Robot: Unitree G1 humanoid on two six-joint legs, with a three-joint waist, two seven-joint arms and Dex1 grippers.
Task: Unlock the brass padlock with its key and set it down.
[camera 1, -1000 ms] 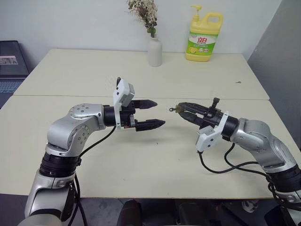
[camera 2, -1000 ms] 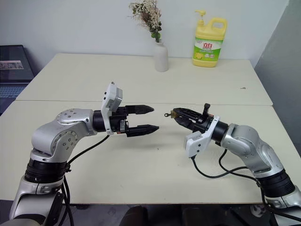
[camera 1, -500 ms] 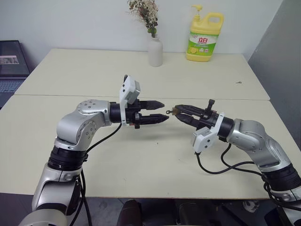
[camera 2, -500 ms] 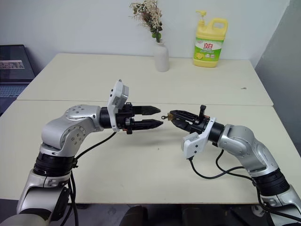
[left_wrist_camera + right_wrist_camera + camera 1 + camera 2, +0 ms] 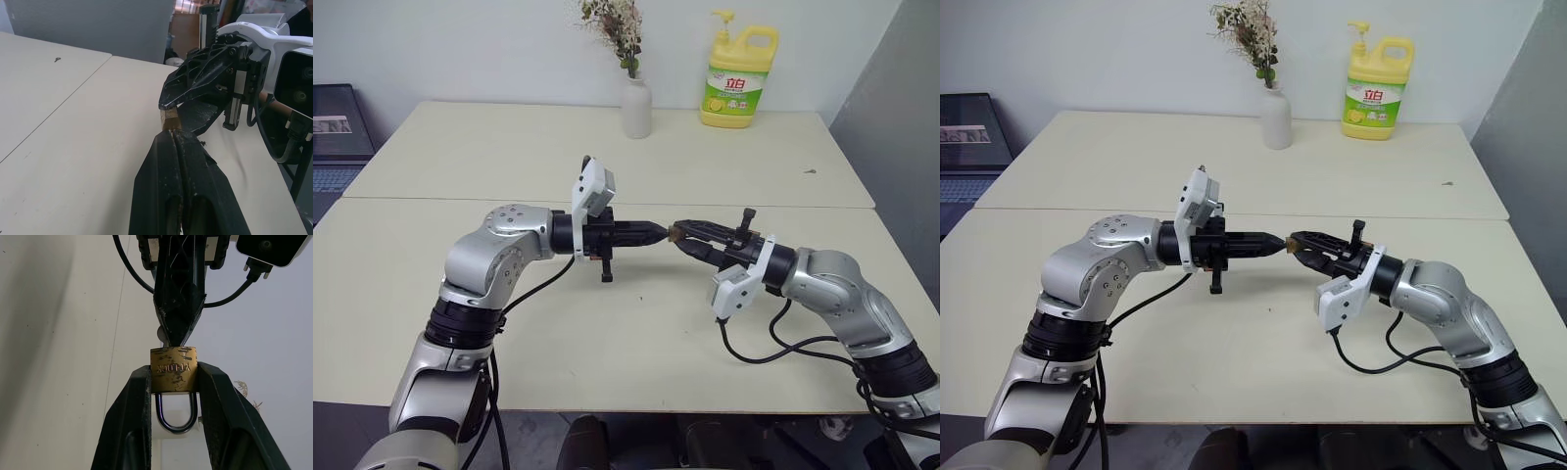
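The right gripper (image 5: 173, 382) clamps the brass padlock (image 5: 173, 367) above the table (image 5: 607, 333), keyhole facing out, so the left gripper (image 5: 179, 335), pinched together on its key, can turn it

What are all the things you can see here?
brass padlock: one, gold with silver shackle, held in the air over the front table
vase: one, white, dried flowers in it, back table
soap bottle: one, yellow with green label, back table
tables: two, cream, pushed together
laptop: one, dark, far left
left gripper: black, shut, tips at the padlock's key end
right gripper: black, shut on the padlock
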